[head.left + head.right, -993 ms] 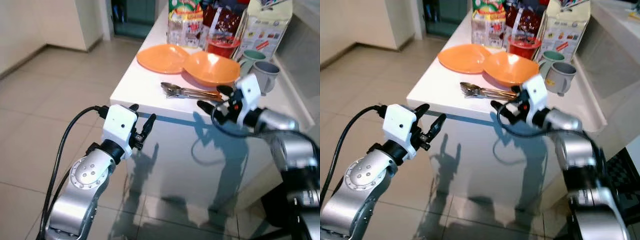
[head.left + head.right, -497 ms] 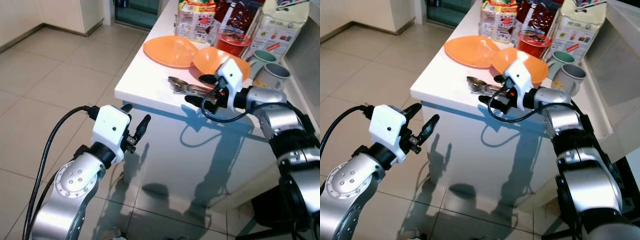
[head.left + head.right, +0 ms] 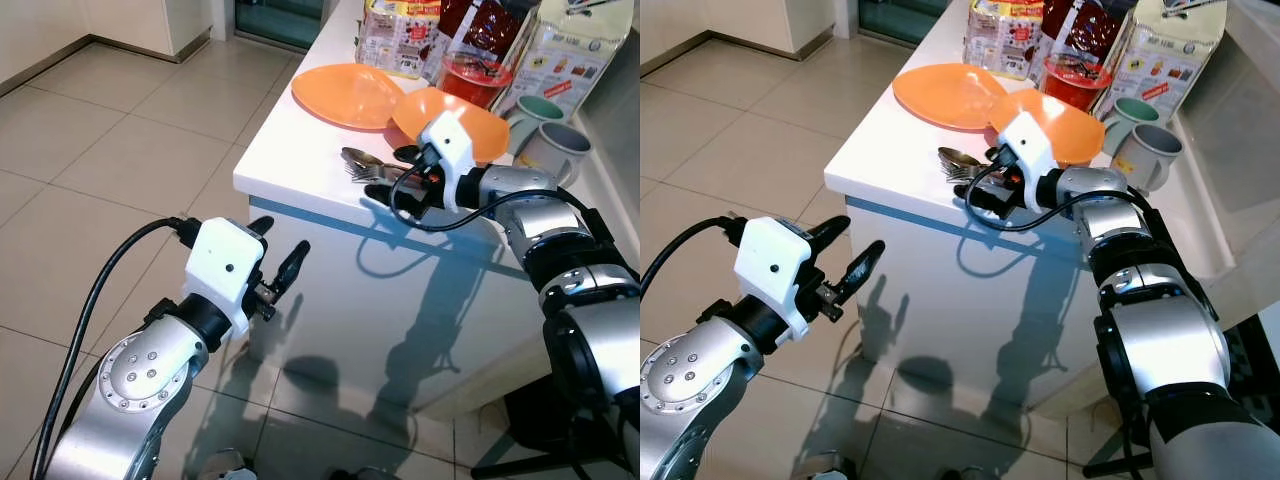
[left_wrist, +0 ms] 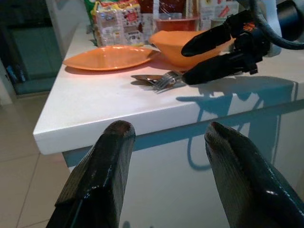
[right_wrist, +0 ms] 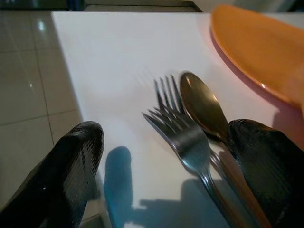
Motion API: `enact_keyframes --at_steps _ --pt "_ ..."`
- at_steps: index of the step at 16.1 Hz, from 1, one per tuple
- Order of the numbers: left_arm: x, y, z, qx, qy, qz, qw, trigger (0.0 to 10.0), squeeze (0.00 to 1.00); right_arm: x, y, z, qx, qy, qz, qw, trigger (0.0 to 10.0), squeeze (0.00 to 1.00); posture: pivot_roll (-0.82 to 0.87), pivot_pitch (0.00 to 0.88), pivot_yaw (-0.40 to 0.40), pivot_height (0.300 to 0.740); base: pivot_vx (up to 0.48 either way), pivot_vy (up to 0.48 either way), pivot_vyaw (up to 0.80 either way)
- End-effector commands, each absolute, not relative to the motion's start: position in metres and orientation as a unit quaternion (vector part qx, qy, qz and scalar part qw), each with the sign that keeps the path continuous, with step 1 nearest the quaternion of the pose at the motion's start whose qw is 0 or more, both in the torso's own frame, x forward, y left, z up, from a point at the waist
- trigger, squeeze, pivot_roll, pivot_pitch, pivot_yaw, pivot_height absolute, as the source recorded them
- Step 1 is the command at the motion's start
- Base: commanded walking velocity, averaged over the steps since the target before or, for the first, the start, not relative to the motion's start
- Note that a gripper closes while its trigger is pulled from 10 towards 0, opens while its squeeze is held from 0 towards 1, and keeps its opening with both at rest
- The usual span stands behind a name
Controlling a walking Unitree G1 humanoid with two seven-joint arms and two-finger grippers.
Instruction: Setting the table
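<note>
Forks and a spoon lie in a bundle on the white table, near its front edge. My right gripper hangs open right over their handles, one finger on each side of the bundle. Behind the cutlery sit an orange plate and an orange bowl. My left gripper stands open in front of the table, at about the height of its edge, holding nothing. The left wrist view looks at the table's front edge.
A red cup, a green mug and a grey mug stand at the back right. Food packets and a carton line the far end. Tiled floor spreads left of the table.
My right gripper has moved left along the table and come down over the cutlery. The camera has shifted a little; the left arm has stayed in front of the table.
</note>
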State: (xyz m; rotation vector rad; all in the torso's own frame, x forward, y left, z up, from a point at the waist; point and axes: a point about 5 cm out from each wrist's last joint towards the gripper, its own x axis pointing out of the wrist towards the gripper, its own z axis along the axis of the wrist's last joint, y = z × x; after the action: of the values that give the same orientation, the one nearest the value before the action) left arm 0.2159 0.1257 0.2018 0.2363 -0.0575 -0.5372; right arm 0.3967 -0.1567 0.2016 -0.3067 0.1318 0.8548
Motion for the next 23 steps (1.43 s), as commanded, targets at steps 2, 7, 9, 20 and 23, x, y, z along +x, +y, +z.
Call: enact_keyframes --at_steps 2,7,9,20,23 --pt "0.21 0.125 0.207 0.118 -0.028 -0.285 0.951 10.0 0.0 0.399 -0.167 0.204 -0.139 0.067 0.381 0.912 10.0 0.0 0.22 0.123 -0.129 0.74 0.0 0.0 0.0" --pt "0.205 0.124 0.209 0.119 -0.019 -0.307 0.944 10.0 0.0 0.399 -0.171 0.197 -0.094 0.086 0.374 0.919 10.0 0.0 0.24 0.126 -0.119 0.74 0.0 0.0 0.0" --pt "0.205 0.123 0.21 0.117 -0.019 -0.306 0.945 10.0 0.0 0.401 -0.168 0.2 -0.104 0.083 0.363 0.922 6.0 0.0 0.24 0.127 -0.124 0.74 0.0 0.0 0.0" --pt "0.197 0.122 0.209 0.114 -0.01 -0.304 0.946 10.0 0.0 0.404 -0.171 0.196 -0.138 0.098 0.311 0.935 10.0 0.0 0.25 0.131 -0.144 0.74 0.0 0.0 0.0" --pt "0.196 0.122 0.209 0.114 -0.008 -0.305 0.945 10.0 0.0 0.404 -0.174 0.195 -0.124 0.106 0.308 0.937 10.0 0.0 0.25 0.14 -0.142 0.74 0.0 0.0 0.0"
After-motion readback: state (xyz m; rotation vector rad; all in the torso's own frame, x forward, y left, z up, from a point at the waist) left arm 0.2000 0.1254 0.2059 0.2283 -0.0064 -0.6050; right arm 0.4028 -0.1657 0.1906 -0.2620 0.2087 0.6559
